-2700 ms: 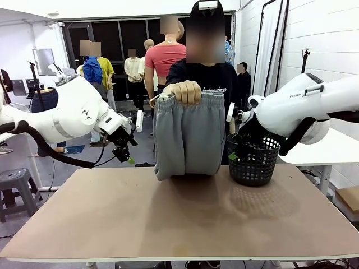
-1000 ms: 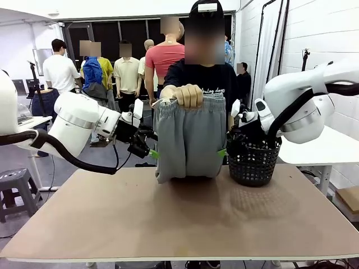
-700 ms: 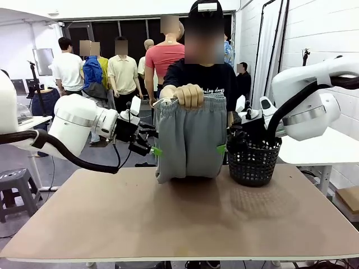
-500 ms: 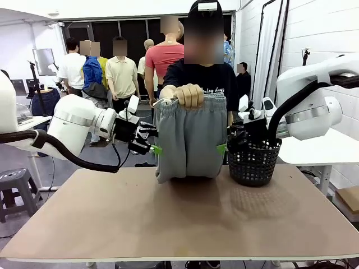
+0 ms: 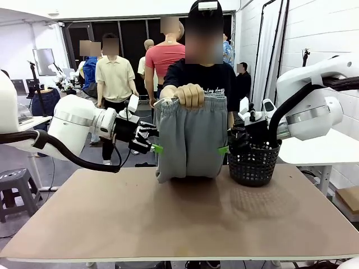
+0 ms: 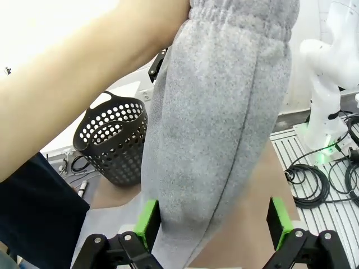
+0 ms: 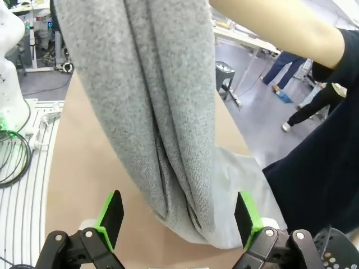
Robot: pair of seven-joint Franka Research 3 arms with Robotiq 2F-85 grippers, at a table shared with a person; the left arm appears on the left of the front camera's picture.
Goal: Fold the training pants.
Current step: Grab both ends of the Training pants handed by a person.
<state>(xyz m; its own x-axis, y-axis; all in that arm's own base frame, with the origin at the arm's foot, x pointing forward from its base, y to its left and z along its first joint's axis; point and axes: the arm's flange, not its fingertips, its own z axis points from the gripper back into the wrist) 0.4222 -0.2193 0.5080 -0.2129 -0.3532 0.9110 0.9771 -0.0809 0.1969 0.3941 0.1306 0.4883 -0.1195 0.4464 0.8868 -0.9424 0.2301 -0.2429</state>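
Item: training pants [image 5: 189,140], light grey jersey with a gathered elastic waistband [image 5: 190,102], hanging doubled from a person's hand [image 5: 189,95] at 12 o'clock above the far edge of the table [image 5: 179,224]; the lower end seems to reach the tabletop. Handling, as judged: light, soft and limp, no stiffness, will sag and bunch wherever unsupported; matte knit, unlikely to slip between pads; not fragile. Best hold, as judged: the two side edges at mid-height, or the thicker waistband corners, pinching through all layers so none drops free. Tools: left gripper [image 5: 151,141] at 9 o'clock of the cloth, right gripper [image 5: 230,144] at 3 o'clock, both with jaws spread wide; in each wrist view the green pads flank the hanging cloth, the left one brushing its edge, and nothing is clamped. Edges and room: black mesh basket [image 5: 252,162] stands at 2 o'clock on the table, just beside the right gripper, so that side is tight; the near tabletop from 4 through 8 o'clock lies open for laying and folding.
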